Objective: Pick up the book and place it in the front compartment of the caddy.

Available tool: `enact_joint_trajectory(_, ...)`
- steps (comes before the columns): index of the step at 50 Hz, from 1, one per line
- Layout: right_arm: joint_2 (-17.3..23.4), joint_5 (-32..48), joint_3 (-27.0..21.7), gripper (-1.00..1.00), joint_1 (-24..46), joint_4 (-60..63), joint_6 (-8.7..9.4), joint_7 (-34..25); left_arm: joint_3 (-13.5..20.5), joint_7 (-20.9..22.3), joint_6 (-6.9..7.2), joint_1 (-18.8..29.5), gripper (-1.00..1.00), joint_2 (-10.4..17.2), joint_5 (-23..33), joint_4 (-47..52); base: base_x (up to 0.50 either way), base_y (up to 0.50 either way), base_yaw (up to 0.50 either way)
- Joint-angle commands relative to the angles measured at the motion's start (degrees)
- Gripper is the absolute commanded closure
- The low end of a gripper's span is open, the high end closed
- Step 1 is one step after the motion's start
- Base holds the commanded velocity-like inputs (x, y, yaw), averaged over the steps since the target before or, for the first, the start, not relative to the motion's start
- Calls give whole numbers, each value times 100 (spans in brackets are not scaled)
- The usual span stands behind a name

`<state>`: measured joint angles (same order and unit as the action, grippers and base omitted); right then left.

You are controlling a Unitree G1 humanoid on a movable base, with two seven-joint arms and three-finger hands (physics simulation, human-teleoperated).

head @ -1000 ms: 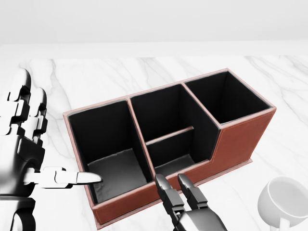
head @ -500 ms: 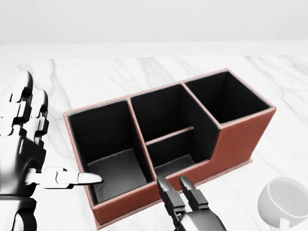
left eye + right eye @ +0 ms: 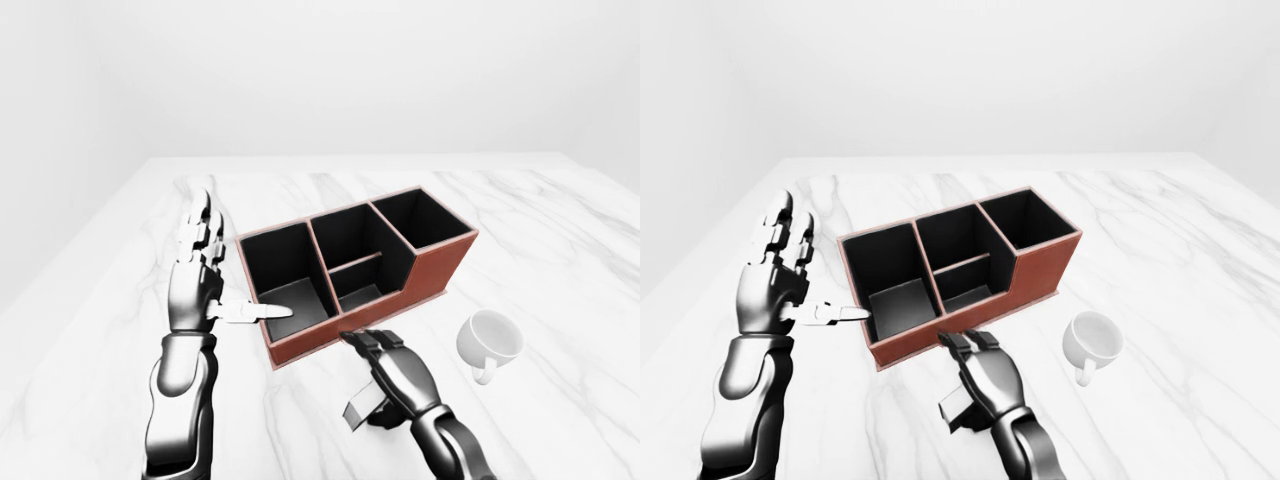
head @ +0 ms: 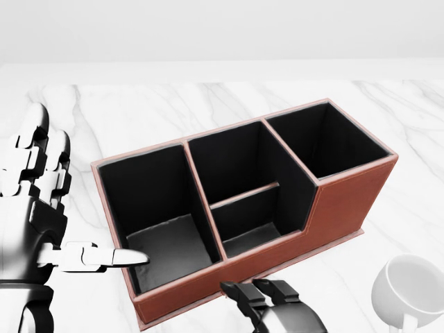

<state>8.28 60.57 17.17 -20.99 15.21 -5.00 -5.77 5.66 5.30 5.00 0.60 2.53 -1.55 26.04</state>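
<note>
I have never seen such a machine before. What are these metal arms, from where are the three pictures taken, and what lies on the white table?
This is a computer simulation of a humanoid robot; the metal arms are its own. All three pictures come from cameras on its head, looking out over its arms: one head view, plus a left-eye and a right-eye view that show nearly the same scene.

On the marble table stands a reddish-brown caddy with black compartments. A white mug lies beside it.

The left hand is open, fingers raised, thumb pointing over the caddy's rim. The right hand hangs low near the caddy's wall; a small grey thing shows under it, but I cannot tell what it is. No book is clearly visible.
</note>
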Motion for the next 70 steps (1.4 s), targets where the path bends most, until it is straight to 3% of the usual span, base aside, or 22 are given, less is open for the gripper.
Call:
enact_joint_trajectory(1, 5, -8, 50, 100, -29, -96, 0, -32, 3, -2, 0, 0, -100, 0, -3, 10, 0, 0, 0)
enact_joint_trajectory(16, 23, -13, 34, 100, -11, -72, 0, -51, 4, -4, 0, 3, -100, -2, -10, -11, 0, 0, 0)
enact_joint_trajectory(39, -165, -152, -352, 100, 246, 646, 0, -749, 21, -12, 0, 32, -100, 10, -20, -20, 0, 0, 0)
enact_joint_trajectory(70, -330, -70, -516, 100, 462, 1523, 39, -1390, 24, -21, 0, 23, -100, 9, -5, -61, 0, 0, 0)
